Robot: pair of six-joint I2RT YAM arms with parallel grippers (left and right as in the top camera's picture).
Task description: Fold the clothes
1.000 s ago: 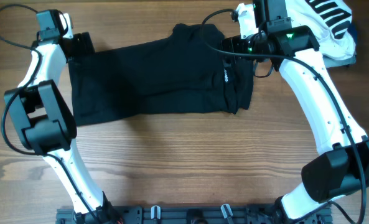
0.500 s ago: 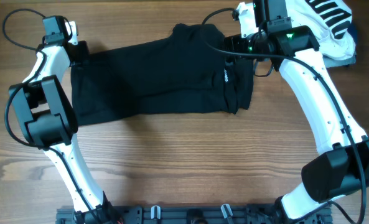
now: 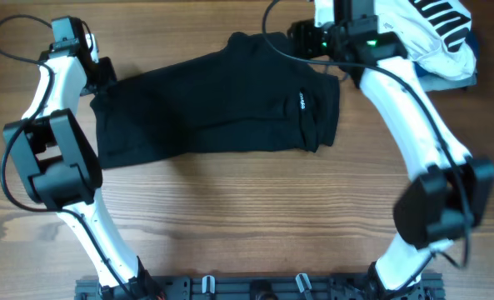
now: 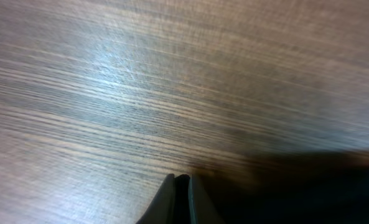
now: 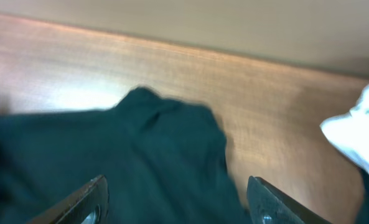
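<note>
Newly shut, the left gripper (image 4: 181, 182) perhaps pinched the clothes (image 3: 213, 104); the right gripper (image 5: 175, 190) hung wide, grasp half-made.

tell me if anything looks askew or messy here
The black garment lies crooked on the wooden table: its far edge slants, a bunched lump sticks out at the far side, and the end by the white label is creased. A white striped garment sits heaped in the far right corner. Nothing spilled or torn.
</note>
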